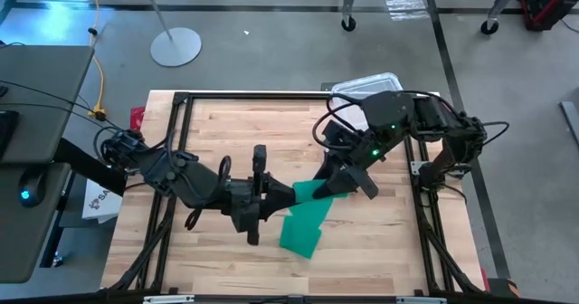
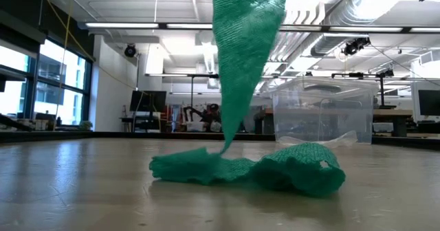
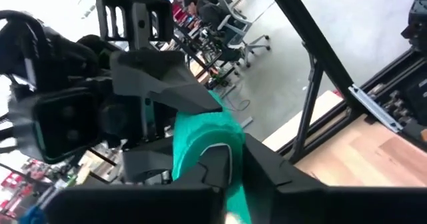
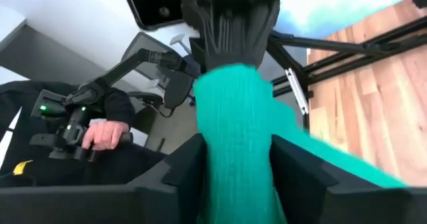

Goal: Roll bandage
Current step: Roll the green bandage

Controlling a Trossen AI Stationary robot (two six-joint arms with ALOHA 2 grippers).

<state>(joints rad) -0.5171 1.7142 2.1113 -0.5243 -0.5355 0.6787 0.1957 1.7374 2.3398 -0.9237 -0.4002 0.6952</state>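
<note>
Green stretchy fabric bandage (image 2: 247, 169) lies partly heaped on the wooden table (image 1: 217, 132), its upper end lifted. Left gripper (image 3: 223, 161) is clamped on it; right gripper (image 4: 233, 171) straddles it, grip uncertain. Slack strip may slip, unrolling any wrap.

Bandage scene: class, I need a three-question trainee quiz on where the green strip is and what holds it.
1. True or false: the whole bandage lies flat on the table.
2. Which grippers have the strip between their fingers?
3. What stands behind the bandage in the low view: (a) clear plastic box, (b) red mug?

Key: 1. False, one part rises off the table. 2. Both the left gripper and the right gripper. 3. (a), the clear plastic box.
</note>
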